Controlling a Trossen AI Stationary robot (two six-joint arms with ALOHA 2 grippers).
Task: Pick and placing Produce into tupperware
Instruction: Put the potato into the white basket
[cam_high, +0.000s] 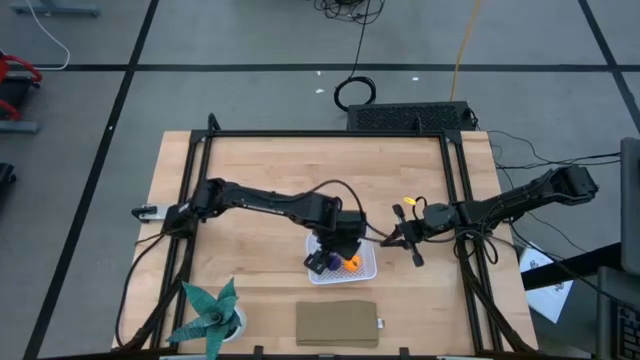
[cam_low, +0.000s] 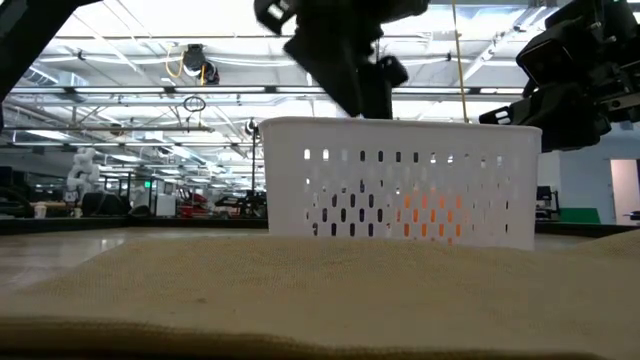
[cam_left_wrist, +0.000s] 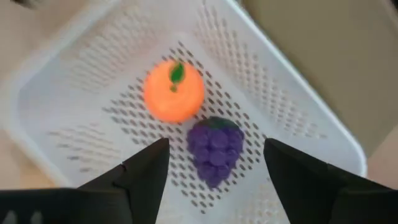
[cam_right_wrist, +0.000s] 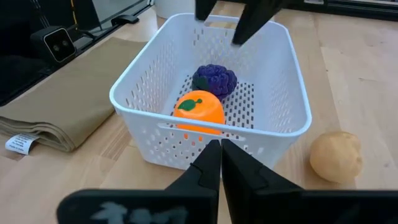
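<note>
Left arm reaches in from the left of the high view, elbow bent, left gripper (cam_high: 338, 252) hanging over the white basket (cam_high: 362, 272) just below frame centre. Its fingers (cam_left_wrist: 146, 171) are spread apart, nothing between them, directly above the grapes. Right arm comes in from the right edge, right gripper (cam_high: 408, 240) just right of the basket, fingers pressed together and empty.

Orange toy (cam_right_wrist: 199, 112): bright, round, green leaf on top. Purple grapes (cam_right_wrist: 214, 79): dark, bumpy cluster. Tan potato (cam_right_wrist: 336, 157): smooth, rounded.

Basket is shallow, perforated walls and bottom. Orange and grapes lie inside, touching each other. Potato sits outside on the wooden table (cam_high: 260, 165), just beside the basket, lower right of the right wrist view. Folded tan cloth (cam_high: 337, 323) lies below the basket; teal plant (cam_high: 212, 315) at lower left.
</note>
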